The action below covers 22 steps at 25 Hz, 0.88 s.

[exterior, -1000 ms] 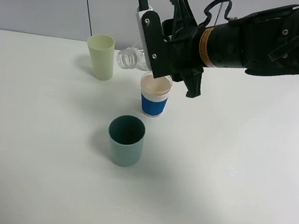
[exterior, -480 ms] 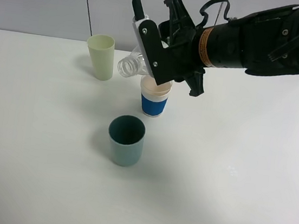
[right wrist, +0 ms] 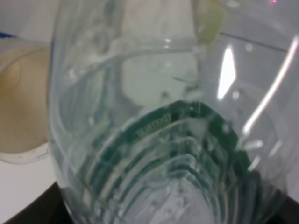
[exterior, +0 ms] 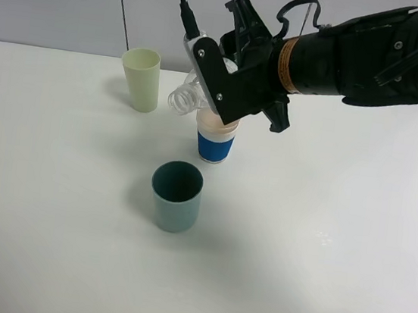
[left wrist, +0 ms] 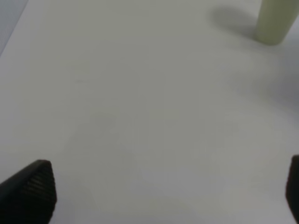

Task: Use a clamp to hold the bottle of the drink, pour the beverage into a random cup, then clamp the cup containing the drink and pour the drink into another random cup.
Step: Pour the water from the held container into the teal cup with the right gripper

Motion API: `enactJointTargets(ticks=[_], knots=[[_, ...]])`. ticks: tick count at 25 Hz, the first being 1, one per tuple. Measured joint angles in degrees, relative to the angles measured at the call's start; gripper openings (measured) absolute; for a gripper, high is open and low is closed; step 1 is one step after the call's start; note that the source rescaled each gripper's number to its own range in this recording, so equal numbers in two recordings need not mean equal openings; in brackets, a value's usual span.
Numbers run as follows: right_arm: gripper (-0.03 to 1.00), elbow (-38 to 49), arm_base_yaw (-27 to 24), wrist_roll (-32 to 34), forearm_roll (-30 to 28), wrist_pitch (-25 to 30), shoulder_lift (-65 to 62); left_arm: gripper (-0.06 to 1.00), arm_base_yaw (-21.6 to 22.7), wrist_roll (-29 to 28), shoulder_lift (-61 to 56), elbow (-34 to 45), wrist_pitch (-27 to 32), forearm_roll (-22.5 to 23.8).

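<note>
Now, the black right hand (exterior: 229,83) is clamped tight on the clear ribbed plastic bottle (exterior: 186,97), tilted towards the teal cup, beside the white blue-sleeved cup (exterior: 216,144) with a beige inside (exterior: 215,122). Thin, light, crushable, I'd judge: grip mid-body on the ribs. Tall pale yellow-green plastic tumbler (exterior: 140,79) stands upright nearby on the white counter (exterior: 316,277); left hand (left wrist: 161,189) gapes empty.

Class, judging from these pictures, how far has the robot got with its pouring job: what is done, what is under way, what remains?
Done: no drink has been poured yet. In hand: the clamp is shut on the bottle, which is tipped towards the teal cup. Left: gripping that cup and pouring its drink into another cup.
</note>
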Motion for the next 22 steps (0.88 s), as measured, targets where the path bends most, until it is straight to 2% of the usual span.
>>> enactJointTargets(ticks=[5, 12, 22], knots=[[0.02, 0.0, 1.1, -0.26, 0.0, 4.21, 0.52, 1.0, 0.0, 0.0, 0.0, 0.0, 0.0, 0.0], [0.02, 0.0, 2.41, -0.91, 0.0, 5.17, 1.62, 1.0, 0.0, 0.0, 0.0, 0.0, 0.0, 0.0], [0.02, 0.0, 2.41, -5.41, 0.0, 5.52, 1.62, 1.0, 0.0, 0.0, 0.0, 0.0, 0.0, 0.0]])
